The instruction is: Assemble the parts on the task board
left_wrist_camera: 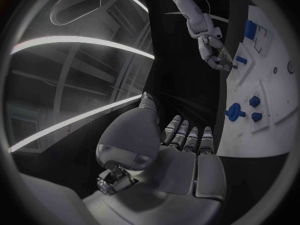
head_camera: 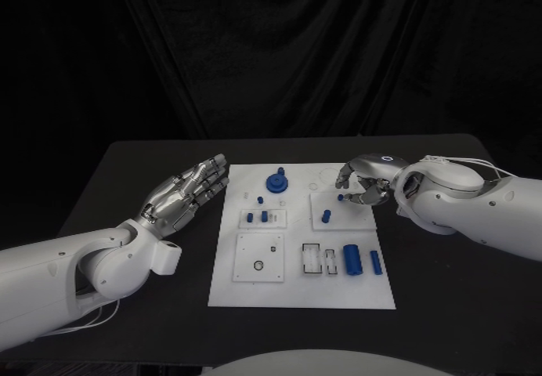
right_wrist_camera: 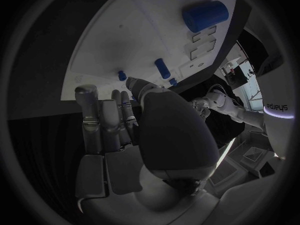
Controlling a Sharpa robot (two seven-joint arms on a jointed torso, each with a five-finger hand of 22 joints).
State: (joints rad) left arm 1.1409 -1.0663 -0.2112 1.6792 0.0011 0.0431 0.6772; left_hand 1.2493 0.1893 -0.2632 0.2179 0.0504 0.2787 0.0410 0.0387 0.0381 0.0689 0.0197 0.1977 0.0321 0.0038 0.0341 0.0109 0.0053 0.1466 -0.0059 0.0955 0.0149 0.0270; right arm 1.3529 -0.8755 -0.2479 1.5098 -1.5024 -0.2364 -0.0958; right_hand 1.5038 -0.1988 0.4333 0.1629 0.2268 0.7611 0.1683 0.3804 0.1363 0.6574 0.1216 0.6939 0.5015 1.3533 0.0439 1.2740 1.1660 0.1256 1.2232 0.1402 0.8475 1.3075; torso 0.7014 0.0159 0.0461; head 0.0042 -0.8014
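Observation:
The white task board (head_camera: 303,291) lies mid-table. My right hand (head_camera: 363,182) hovers over its far right corner with fingers curled; thumb and fingertip close on a small blue peg (head_camera: 342,197) standing in a small square plate (head_camera: 352,213). The right wrist view shows that peg (right_wrist_camera: 122,75) at the fingertips of the right hand (right_wrist_camera: 119,130), with a second peg (right_wrist_camera: 162,67) beside it. My left hand (head_camera: 186,192) is flat with fingers spread, just off the board's left edge, holding nothing. The left wrist view shows my left hand (left_wrist_camera: 187,150) and the board (left_wrist_camera: 275,85).
A blue round gear (head_camera: 276,182) stands at the board's far middle. Small blue pegs (head_camera: 263,215) sit left of centre, another (head_camera: 325,215) on the square plate. Two blue cylinders (head_camera: 352,258) (head_camera: 375,262) lie near right, beside a slotted frame (head_camera: 311,258). Black table surrounds the board.

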